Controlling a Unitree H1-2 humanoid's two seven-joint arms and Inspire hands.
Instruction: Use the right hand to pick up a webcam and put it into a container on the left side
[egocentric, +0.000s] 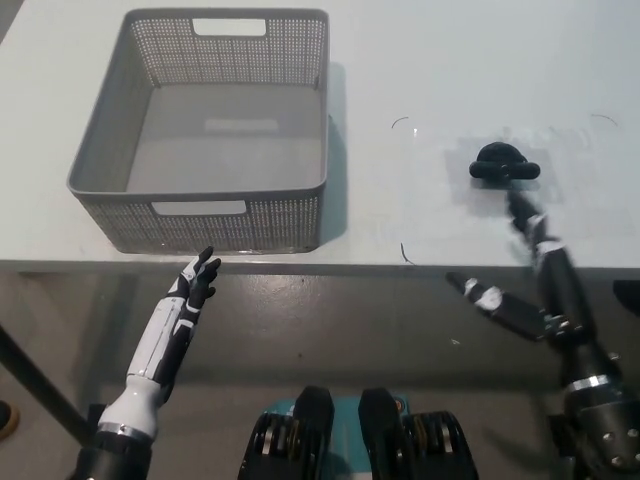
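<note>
The webcam (505, 166), small, hard and probably light, sits on the desk (420, 60) right of the grey basket (215, 205). The right robot hand (535, 265) reaches for it, fingers spread, holding nothing. Its rounded body looks the surest hold. The left robot hand (185, 305) idles open in front of the desk edge.

webcam (505, 165) sits on the table (420, 60) right past the right hand (545, 275), basket (215, 135) way off to its left

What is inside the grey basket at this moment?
Nothing shows inside the grey basket; its bare floor is in view, though the near wall hides a strip of it. The webcam sits on the table, with the right hand reaching toward it.
</note>
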